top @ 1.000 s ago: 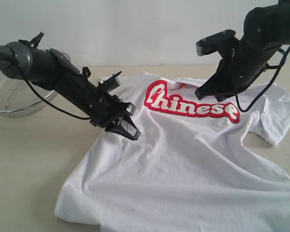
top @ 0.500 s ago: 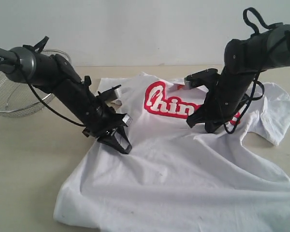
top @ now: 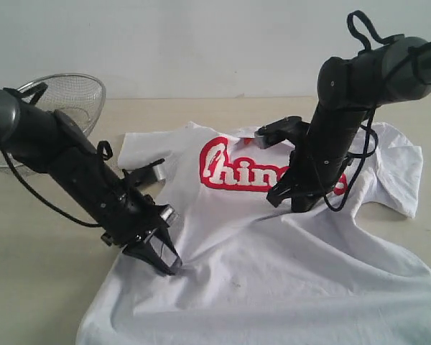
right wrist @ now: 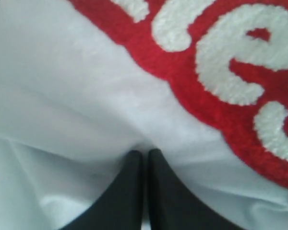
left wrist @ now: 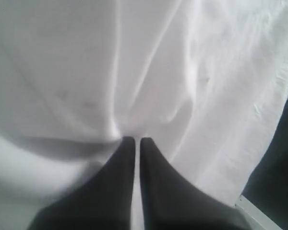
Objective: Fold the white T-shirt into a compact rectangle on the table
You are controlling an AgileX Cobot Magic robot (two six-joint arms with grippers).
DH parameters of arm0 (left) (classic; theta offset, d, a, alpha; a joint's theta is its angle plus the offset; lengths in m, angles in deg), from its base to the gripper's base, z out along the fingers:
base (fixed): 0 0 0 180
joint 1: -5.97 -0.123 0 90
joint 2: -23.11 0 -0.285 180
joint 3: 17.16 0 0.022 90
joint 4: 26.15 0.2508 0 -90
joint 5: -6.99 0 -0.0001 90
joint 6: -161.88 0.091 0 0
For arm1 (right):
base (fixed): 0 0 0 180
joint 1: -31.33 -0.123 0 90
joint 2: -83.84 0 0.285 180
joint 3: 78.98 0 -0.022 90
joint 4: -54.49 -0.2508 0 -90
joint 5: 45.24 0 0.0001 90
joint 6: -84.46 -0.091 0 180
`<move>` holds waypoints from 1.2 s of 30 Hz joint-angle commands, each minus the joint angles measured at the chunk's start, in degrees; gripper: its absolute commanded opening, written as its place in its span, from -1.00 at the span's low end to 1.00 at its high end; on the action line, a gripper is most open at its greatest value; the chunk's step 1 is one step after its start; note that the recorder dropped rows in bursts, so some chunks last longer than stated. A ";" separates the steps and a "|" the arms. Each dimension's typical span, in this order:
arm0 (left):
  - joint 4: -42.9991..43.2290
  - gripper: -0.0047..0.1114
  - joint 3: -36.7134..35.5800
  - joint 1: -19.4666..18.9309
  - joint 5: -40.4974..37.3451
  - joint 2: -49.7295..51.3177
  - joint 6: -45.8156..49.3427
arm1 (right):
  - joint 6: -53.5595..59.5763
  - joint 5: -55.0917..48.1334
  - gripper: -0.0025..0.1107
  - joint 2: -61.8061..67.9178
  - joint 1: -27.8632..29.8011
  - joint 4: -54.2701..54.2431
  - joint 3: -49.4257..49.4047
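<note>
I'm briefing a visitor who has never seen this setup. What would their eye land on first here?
The white T-shirt with its red lettering, spread wrinkled on the table, dominates the exterior view. Both arms pinch it, cloth puckering at the closed tips: the left gripper near the shirt's left edge, the right gripper just under the lettering. A wire-mesh basket sits back left.

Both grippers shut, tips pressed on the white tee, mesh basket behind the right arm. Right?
No: the exterior view shows the wire-mesh basket behind the left arm. Otherwise yes: the left gripper and right gripper are shut, tips on the white T-shirt.
</note>
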 commanded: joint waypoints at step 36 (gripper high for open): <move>6.41 -0.84 25.40 -0.48 12.11 10.46 -15.85 | -3.63 5.62 -0.96 11.15 4.77 -1.27 21.37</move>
